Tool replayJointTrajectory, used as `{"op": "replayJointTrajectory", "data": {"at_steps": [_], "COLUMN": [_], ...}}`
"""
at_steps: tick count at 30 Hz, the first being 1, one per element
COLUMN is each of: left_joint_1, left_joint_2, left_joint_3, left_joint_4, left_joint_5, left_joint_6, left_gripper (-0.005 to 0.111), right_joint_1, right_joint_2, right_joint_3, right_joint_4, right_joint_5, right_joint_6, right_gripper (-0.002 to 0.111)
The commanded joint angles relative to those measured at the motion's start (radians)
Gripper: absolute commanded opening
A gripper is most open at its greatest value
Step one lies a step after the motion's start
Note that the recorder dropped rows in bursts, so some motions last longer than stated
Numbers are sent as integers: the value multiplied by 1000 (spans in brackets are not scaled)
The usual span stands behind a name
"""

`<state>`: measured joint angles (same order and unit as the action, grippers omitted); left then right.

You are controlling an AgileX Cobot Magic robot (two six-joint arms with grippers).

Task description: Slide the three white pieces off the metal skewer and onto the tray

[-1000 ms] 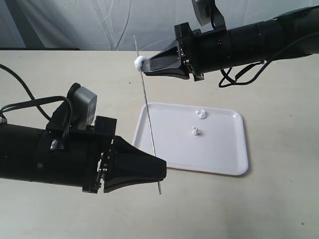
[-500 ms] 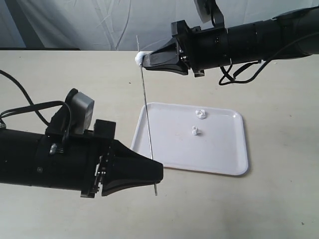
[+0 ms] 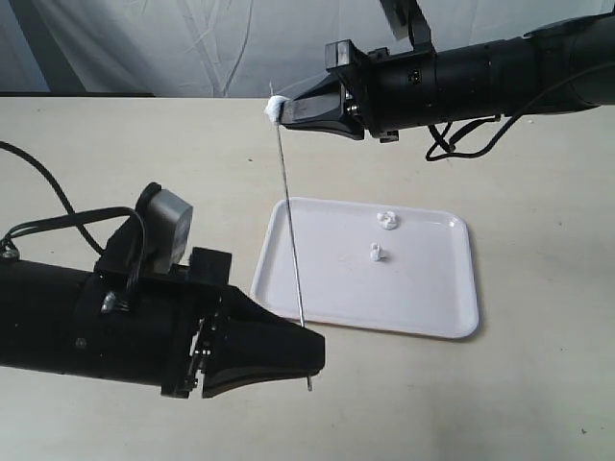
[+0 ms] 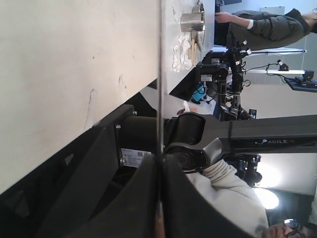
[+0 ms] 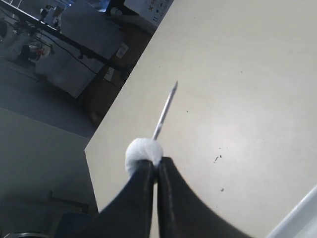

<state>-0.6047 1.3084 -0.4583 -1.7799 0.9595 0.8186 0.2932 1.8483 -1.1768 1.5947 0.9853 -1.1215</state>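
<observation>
The metal skewer [image 3: 290, 230] [image 4: 159, 74] stands slanted above the tray's left end. My left gripper [image 3: 312, 351] [image 4: 159, 163] is shut on its lower end. One white piece [image 3: 275, 108] [image 5: 142, 151] sits close to the skewer's upper tip [image 5: 165, 109]. My right gripper [image 3: 288, 110] [image 5: 156, 166] is shut around the rod, its fingertips pressed against that piece. Two more white pieces [image 3: 387, 220] [image 3: 377, 254] lie apart on the white tray [image 3: 423, 317], in its far half.
A black cable [image 3: 38, 173] curves over the beige table at the left, behind my left arm. A pale curtain hangs behind the table's far edge. The right arm's cable [image 3: 461, 144] droops just beyond the tray.
My right gripper has pushed the white piece up the rod, so it now sits nearer the tip. The left arm has shifted slightly right and lower with the skewer.
</observation>
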Motion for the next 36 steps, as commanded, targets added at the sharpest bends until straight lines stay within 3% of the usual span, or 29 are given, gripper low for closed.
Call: {"op": "replayJointTrajectory", "data": {"at_steps": [1, 10, 27, 36], "left_joint_1": [-57, -115, -115, -193], "left_joint_2": [-5, -5, -5, -5], "left_joint_3": [13, 13, 13, 13], "left_joint_4": [62, 62, 78, 63], "left_joint_5": [81, 45, 64, 48], "left_joint_6": [-3, -34, -59, -61], "left_gripper": [0, 0, 0, 0], "right_joint_1": [-13, -13, -13, -13], "right_joint_2": [-5, -5, -5, -5], "right_joint_3": [-5, -5, -79, -103], "right_joint_4": [96, 100, 150, 128], "right_joint_5": [-144, -173, -205, -263], "right_joint_6": [-23, -30, -30, -28], "right_gripper": [-1, -1, -1, -1]}}
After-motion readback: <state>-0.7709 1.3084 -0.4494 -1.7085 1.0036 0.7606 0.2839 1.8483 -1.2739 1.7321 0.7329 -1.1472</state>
